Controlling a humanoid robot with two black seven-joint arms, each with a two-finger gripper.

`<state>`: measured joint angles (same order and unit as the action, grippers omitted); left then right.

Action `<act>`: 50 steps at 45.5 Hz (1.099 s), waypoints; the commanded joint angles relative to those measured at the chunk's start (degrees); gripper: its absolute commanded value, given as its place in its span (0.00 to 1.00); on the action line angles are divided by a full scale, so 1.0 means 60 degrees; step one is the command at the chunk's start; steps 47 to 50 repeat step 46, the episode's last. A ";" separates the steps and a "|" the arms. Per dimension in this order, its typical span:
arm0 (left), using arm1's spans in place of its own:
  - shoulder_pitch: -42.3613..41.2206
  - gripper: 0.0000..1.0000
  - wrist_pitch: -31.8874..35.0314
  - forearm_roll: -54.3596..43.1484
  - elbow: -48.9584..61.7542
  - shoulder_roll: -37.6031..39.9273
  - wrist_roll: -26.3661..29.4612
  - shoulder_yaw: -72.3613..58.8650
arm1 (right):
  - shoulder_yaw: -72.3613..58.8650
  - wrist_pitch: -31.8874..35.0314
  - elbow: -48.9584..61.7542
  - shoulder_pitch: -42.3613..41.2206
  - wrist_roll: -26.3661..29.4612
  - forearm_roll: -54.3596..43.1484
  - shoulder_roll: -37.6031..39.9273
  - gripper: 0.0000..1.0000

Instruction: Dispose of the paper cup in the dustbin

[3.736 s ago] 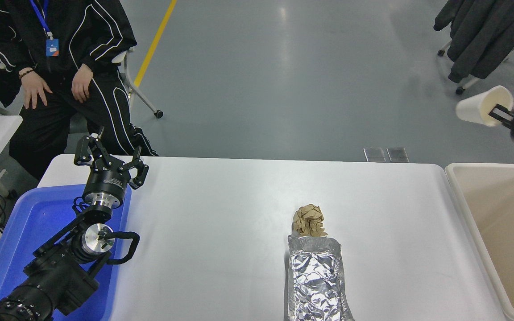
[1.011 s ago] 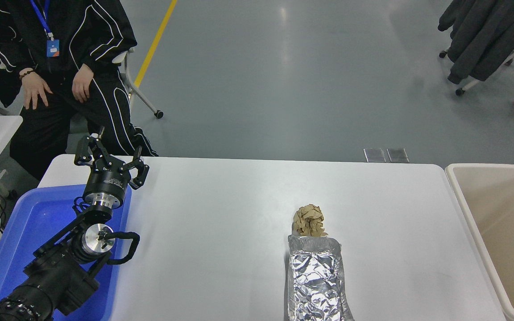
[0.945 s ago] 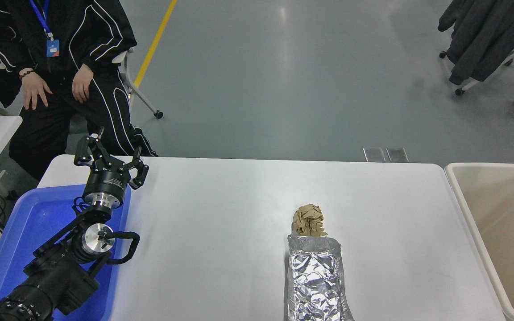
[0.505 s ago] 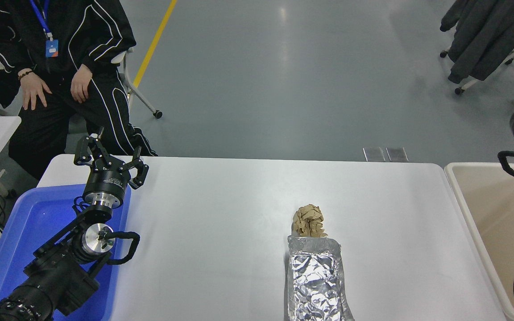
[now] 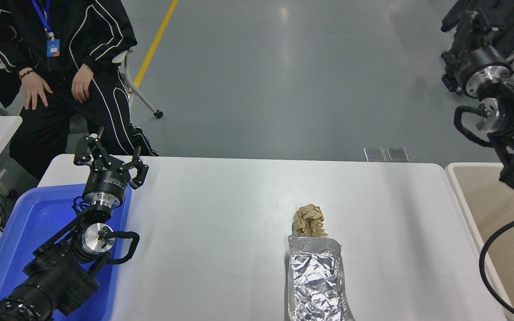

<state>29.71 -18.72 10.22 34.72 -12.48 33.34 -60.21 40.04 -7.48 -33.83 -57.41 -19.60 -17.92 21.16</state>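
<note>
The paper cup is not in view anywhere. The beige dustbin (image 5: 466,209) stands off the table's right end, its inside partly hidden by my right arm and a black cable. My right gripper (image 5: 464,29) is raised high at the upper right, beyond the bin's far side, against a dark coat. No cup shows on it. My left gripper (image 5: 109,156) is parked, open and empty, over the far corner of a blue tray (image 5: 25,223).
A crumpled brown paper ball (image 5: 308,220) lies mid-table, touching the far end of a foil-covered tray (image 5: 315,281). A person in black sits at the far left (image 5: 74,67). A chair with a dark coat (image 5: 507,18) stands at the upper right.
My right gripper held the cup beyond the bin's far side, then left the view almost entirely. The arm has since risen into view at the upper right without the cup.
</note>
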 commanded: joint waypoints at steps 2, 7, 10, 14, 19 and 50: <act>0.0000 1.00 0.0000 -0.0004 0.0000 0.0014 -0.0004 0.0000 | 0.0636 0.0046 -0.0895 0.1745 -0.1407 -0.0045 -0.0494 1.00; 0.0000 1.00 0.0000 -0.0004 0.0000 -0.0001 -0.0004 0.0000 | 0.0870 0.0060 -0.0910 0.2331 -0.1539 -0.0045 -0.0772 1.00; 0.0000 1.00 0.0000 -0.0004 0.0000 -0.0001 -0.0004 0.0000 | 0.1221 0.0148 -0.0924 0.2683 -0.1568 -0.0045 -0.0933 1.00; 0.0000 1.00 0.0000 -0.0003 0.0000 0.0014 -0.0004 0.0000 | 0.1749 0.0367 -0.0983 0.3078 -0.1568 -0.0045 -0.1212 1.00; 0.0000 1.00 0.0000 -0.0004 0.0000 -0.0001 -0.0004 0.0000 | 0.2057 0.0514 -0.0983 0.3386 -0.1568 -0.0045 -0.1388 1.00; 0.0000 1.00 0.0000 -0.0004 0.0000 -0.0001 0.0010 0.0000 | 0.2043 0.0793 -0.0880 0.3534 -0.1568 -0.0030 -0.1476 1.00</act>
